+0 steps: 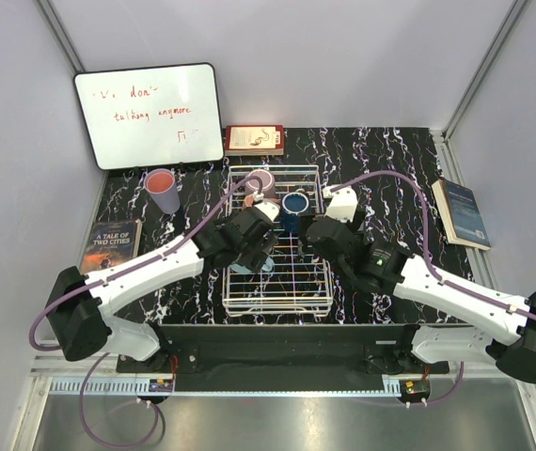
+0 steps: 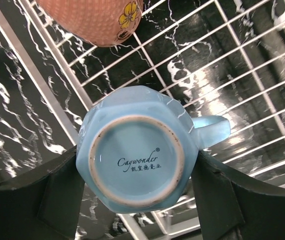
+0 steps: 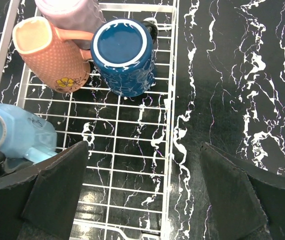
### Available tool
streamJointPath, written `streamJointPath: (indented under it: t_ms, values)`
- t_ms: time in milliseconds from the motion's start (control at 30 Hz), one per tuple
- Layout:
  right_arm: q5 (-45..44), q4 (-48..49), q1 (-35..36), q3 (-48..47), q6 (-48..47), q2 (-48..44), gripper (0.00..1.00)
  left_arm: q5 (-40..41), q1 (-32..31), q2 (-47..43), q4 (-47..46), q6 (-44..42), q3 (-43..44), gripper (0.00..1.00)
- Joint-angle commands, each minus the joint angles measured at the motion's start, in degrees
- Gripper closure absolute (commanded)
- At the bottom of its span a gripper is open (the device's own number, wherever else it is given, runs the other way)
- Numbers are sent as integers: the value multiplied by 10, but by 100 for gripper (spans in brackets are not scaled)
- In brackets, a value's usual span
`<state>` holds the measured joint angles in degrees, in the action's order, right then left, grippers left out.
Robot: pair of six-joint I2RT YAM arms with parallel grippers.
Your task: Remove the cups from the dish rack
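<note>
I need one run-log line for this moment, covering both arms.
left gripper: shut on light blue mug | right gripper: open, empty, over dish rack edge

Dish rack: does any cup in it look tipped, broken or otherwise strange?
Nothing looks broken or spilled. Only the light blue cup stands out: it is tilted in the left claw, while the dark blue cup and the orange flowered cup rest bottom-up in the dish rack.
</note>
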<state>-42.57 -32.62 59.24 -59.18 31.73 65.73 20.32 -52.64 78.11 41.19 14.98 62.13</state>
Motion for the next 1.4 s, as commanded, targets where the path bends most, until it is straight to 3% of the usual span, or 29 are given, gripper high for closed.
streamJointPath:
  t_ms: [0, 133, 267, 367, 433, 467, 567, 767, 833, 867, 900, 1100, 1367]
  values:
    - [-24, 13, 3, 10, 9, -13, 0, 0, 10, -44, -63, -93, 0, 100]
    - [-30, 14, 3, 15, 6, -13, 0, -106, 70, -76, -158, -81, -70, 100]
    - [-30, 16, 3, 19, 4, -14, 0, -149, 108, -70, -210, -50, -110, 100]
    - [-32, 15, 3, 22, 2, -17, 0, -131, 112, -43, -179, -44, -85, 98]
    - [-34, 17, 3, 26, 4, -18, 0, -107, 112, -33, -157, -38, -64, 92]
    - [-32, 17, 3, 26, 4, -18, 0, -100, 112, -31, -149, -32, -58, 84]
    - [-30, 18, 3, 25, 7, -18, 0, -92, 112, -37, -132, -23, -40, 78]
    - [-29, 19, 3, 24, 6, -18, 0, -86, 112, -50, -132, -21, -36, 76]
    - [-28, 19, 3, 25, 6, -18, 0, -86, 112, -44, -128, -20, -33, 79]
    - [-27, 19, 3, 24, 6, -16, 0, -89, 112, -41, -127, -17, -31, 86]
    - [-26, 19, 3, 23, 6, -15, 0, -90, 112, -38, -123, -13, -30, 99]
    - [-24, 19, 3, 24, 7, -16, 0, -103, 112, -33, -109, 27, -24, 100]
    - [-23, 21, 3, 15, 14, -17, 0, -186, 111, -110, -149, 65, -10, 100]
